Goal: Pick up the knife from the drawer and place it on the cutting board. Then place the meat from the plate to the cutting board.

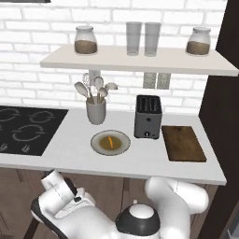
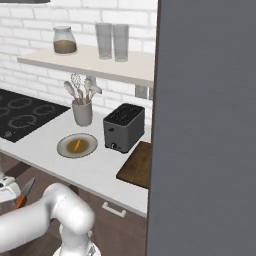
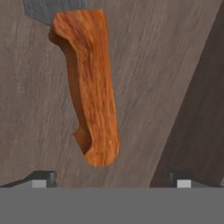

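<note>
The knife [image 3: 89, 87] lies flat on the grey-brown floor of the drawer [image 3: 175, 65], its orange wooden handle pointing toward me and the grey blade running off the top edge. My gripper [image 3: 111, 181] hovers just short of the handle's end, open, with one fingertip on each side and nothing between them. In the right base view the knife [image 2: 23, 193] shows low at the left edge, below the counter. On the counter, the plate [image 1: 97, 140] carries the small orange meat [image 1: 110, 140]. The dark cutting board [image 1: 183, 143] lies bare to the right of the toaster.
A toaster [image 1: 148, 116] stands between plate and board. A utensil holder [image 1: 96, 111] is behind the plate and a black cooktop [image 1: 23, 128] lies to the left. A shelf [image 1: 140, 60] with jars and glasses hangs above. A tall dark panel [image 2: 205, 125] blocks the right side.
</note>
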You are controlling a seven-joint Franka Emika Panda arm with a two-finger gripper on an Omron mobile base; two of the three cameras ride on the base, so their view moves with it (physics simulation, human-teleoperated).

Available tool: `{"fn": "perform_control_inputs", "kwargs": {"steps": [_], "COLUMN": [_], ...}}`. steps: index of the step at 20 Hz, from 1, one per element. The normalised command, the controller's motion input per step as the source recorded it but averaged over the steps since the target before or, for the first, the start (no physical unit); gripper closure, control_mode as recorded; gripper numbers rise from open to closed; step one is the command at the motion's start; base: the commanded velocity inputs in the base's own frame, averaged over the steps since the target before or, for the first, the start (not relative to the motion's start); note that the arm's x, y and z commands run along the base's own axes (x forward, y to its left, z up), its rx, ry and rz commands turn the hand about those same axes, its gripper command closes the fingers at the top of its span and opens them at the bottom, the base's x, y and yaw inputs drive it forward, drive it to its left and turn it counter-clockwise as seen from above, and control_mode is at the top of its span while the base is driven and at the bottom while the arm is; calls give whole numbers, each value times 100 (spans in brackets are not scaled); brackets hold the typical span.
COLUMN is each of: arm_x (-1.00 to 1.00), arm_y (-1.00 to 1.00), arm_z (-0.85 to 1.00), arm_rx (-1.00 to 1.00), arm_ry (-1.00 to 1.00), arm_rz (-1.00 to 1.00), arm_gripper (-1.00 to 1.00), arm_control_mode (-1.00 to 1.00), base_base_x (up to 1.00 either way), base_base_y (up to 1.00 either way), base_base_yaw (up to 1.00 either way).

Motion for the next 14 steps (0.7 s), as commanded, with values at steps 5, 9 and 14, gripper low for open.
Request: {"fn": "perform_control_inputs", "kwargs": {"steps": [5,9,14], "arm_x": [31,22,18], "arm_y": [0,1,6], "arm_z": [-30,-45,-56], "arm_rx": [0,0,0], "arm_ry": [-8,-10,-13], "arm_rz": [0,0,0], "arm_gripper": [-100,-100,-100], "arm_control_mode": [-100,-100,-100], "base_base_x": [0,0,0], "base_base_y": [0,0,0], "base_base_yaw": [0,0,0]}}
